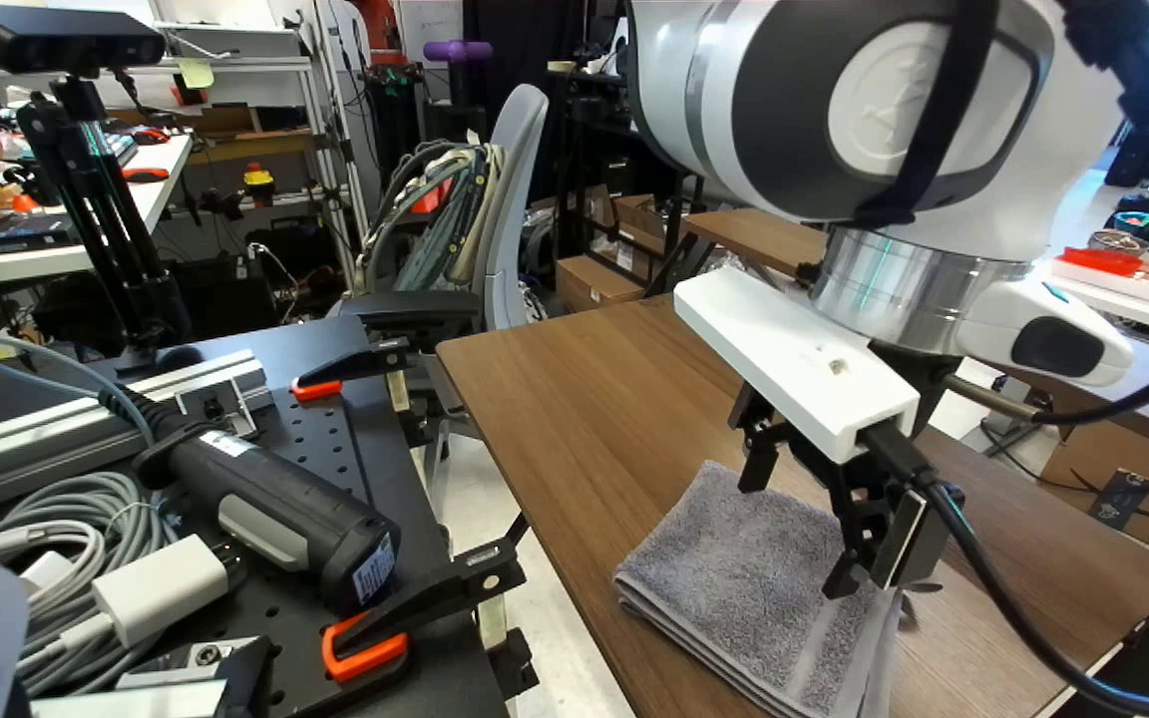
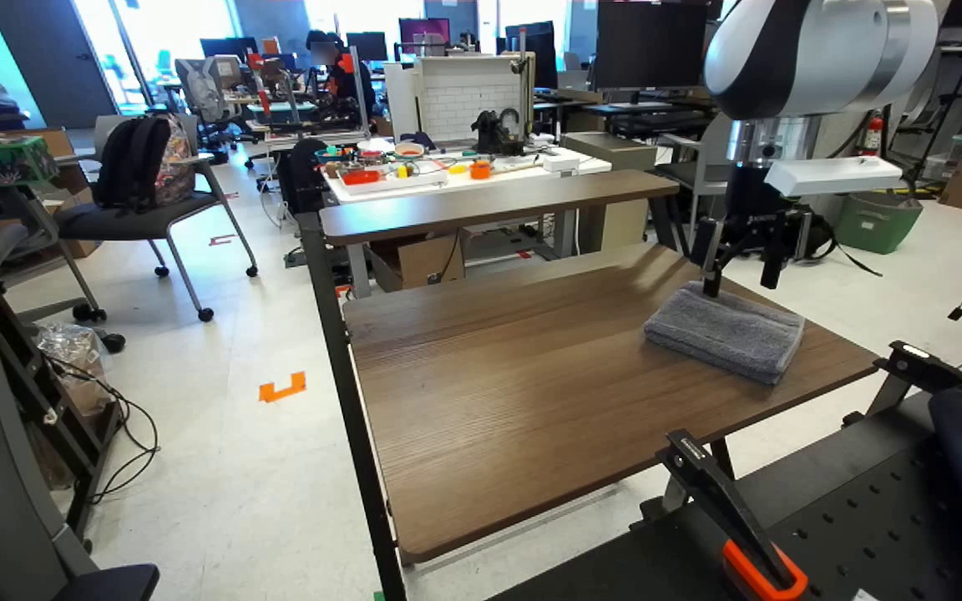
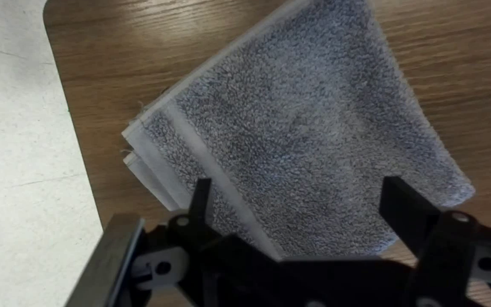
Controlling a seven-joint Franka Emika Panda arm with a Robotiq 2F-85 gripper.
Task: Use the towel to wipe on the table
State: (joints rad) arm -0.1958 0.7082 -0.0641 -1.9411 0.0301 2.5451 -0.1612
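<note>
The gray folded towel [image 1: 734, 588] lies flat on the dark brown table [image 1: 565, 399]. In an exterior view the towel [image 2: 719, 334] is near one end of the table [image 2: 514, 409]. In the wrist view the towel [image 3: 296, 119] fills the middle, with its layered hem corner at the left and the table top [image 3: 109, 55] around it. My gripper [image 1: 799, 531] is open, pointing down over the towel, with nothing between its fingers. It also shows in an exterior view [image 2: 741, 284] and in the wrist view [image 3: 298, 182]. I cannot tell whether a fingertip touches the cloth.
A black perforated bench [image 1: 335, 439] with orange-tipped clamps [image 1: 365, 648], cables and a dark handheld tool [image 1: 275, 509] stands beside the table. A raised brown shelf [image 2: 498, 204] runs along the table's far side. A black post [image 2: 347, 401] stands at the table's end.
</note>
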